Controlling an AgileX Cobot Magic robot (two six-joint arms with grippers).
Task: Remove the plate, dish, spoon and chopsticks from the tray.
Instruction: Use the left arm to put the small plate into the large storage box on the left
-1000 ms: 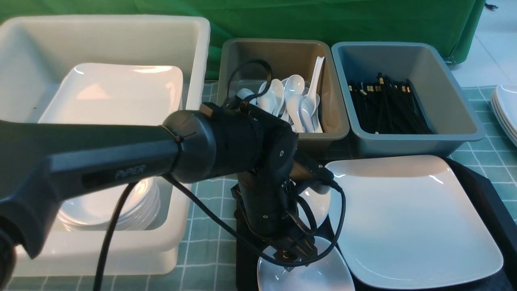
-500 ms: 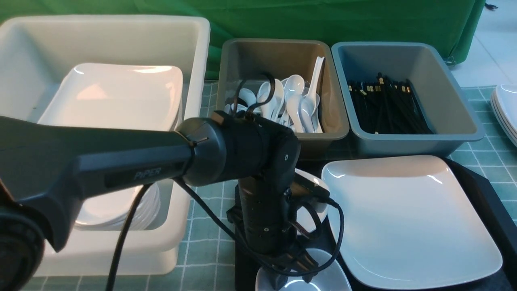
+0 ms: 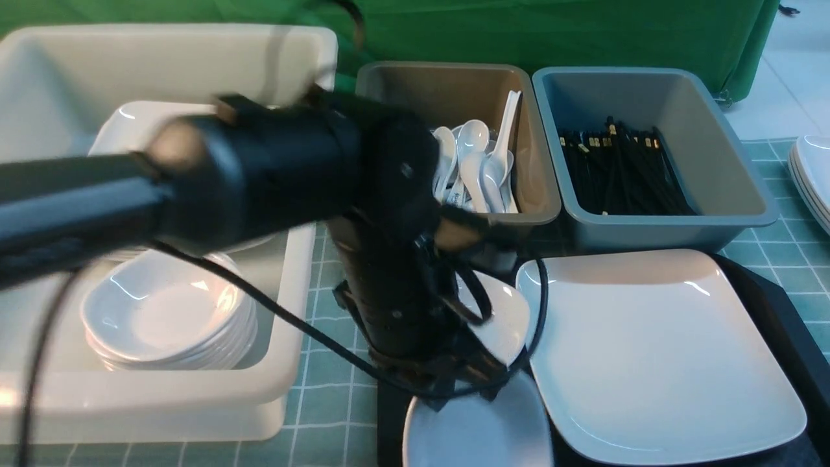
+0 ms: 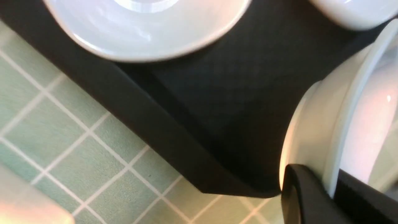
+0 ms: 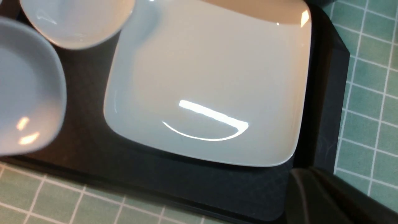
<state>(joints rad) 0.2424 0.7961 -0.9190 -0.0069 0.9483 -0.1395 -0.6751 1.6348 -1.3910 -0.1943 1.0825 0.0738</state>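
My left gripper [image 4: 331, 189] is shut on the rim of a small deep white dish [image 4: 314, 124], one finger [image 4: 298, 199] outside the wall and one inside. In the front view this dish [image 3: 476, 431] sits at the near left of the black tray [image 3: 775, 305], under my left gripper [image 3: 454, 383]. A second small dish [image 3: 506, 318] lies behind it. The large square white plate [image 3: 655, 350] fills the tray's right side, seen also as the plate [image 5: 208, 81] in the right wrist view. My right gripper [image 5: 306, 186] hovers shut over the tray's corner [image 5: 323, 93]. Spoon and chopsticks are not to be seen on the tray.
A big white tub [image 3: 279, 383] at the left holds a stack of small dishes [image 3: 168, 324] and large plates. Behind the tray stand a brown tub [image 3: 532, 194] of white cutlery and a grey tub [image 3: 713, 214] of thin black sticks. More plates [image 3: 814, 181] are stacked far right.
The left gripper has closed on the near dish's rim. The left arm has risen and swung left, uncovering the tub's dish stack, and the held dish has shifted slightly left.
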